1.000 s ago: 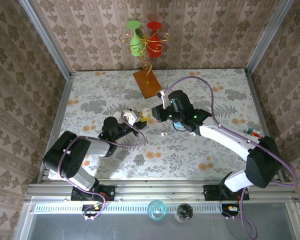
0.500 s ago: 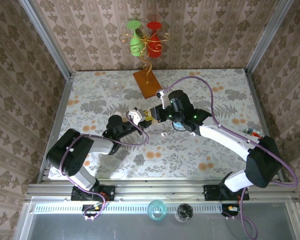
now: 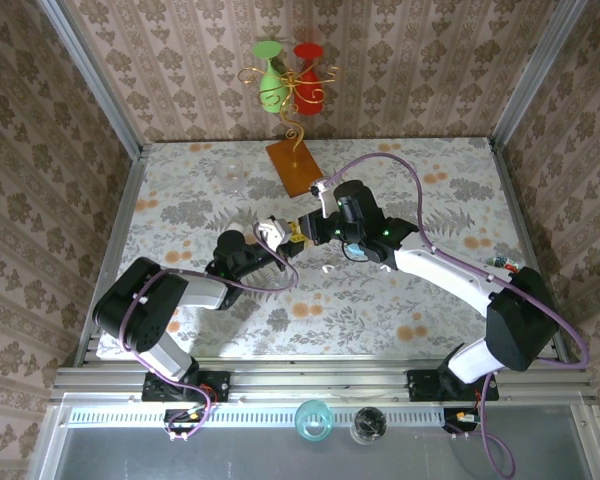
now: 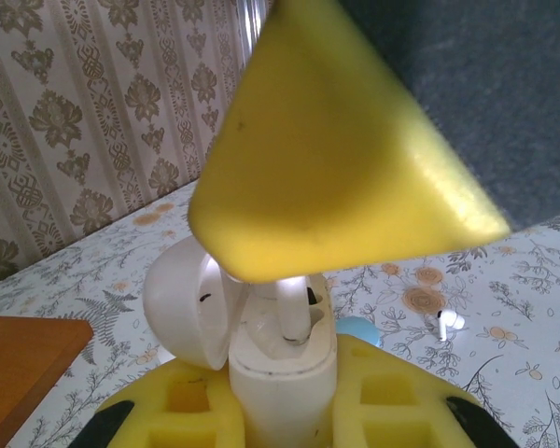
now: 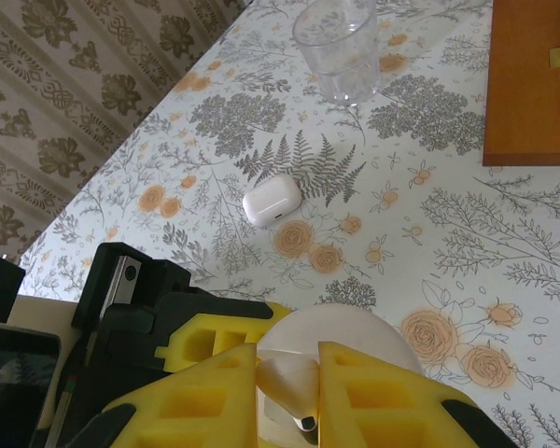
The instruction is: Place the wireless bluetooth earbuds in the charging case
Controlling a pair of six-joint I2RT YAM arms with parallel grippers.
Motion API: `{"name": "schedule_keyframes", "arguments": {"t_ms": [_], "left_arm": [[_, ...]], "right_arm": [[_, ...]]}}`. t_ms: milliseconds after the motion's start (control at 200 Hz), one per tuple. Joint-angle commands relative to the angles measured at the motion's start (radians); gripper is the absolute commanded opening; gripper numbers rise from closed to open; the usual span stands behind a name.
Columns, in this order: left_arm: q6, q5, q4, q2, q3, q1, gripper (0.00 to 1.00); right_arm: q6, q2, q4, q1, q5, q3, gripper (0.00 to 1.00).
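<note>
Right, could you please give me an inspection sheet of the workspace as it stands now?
Surface: floral tablecloth, flat.
Job's things: charging case open, lid tipped back; one earbud with its lower end in the case; a loose earbud lying on the cloth.
Clutter: closed white case, clear glass, wooden board.
Grippers: left gripper shut on the charging case; right gripper shut on the earbud above it.
Cables: purple cables looping along both arms, off the case.
Surroundings: wallpapered walls; two cups beyond the near rail.
</note>
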Motion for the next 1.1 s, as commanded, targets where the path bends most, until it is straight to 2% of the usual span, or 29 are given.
{"name": "schedule_keyframes", "arguments": {"t_ms": [0,505,740,895,1095], "left_arm": [[-0.003,0.006,0.034,-0.014,0.015,-0.006,0.00],[-0.042,-0.003,0.039,-0.025,0.018,0.000,0.00],[-0.031,0.014,0.037,-0.022,0.006,0.017,0.00],[0.047,0.026,0.024,-0.023,-0.012,0.016,0.00],[0.208,-0.001,0.010,-0.041,-0.041,-0.012,0.00]], "right_arm": [[-0.013,0.019,0.006,0.004,0.009,0.009,0.21],[0.001,0.033,-0.007,0.004,-0.003,0.004,0.25],[0.001,-0.048,-0.045,0.003,0.029,0.006,0.44],[0.011,-0.084,-0.032,-0.001,0.041,-0.009,0.50],[0.006,-0.013,-0.184,-0.005,0.110,0.114,0.52]]}}
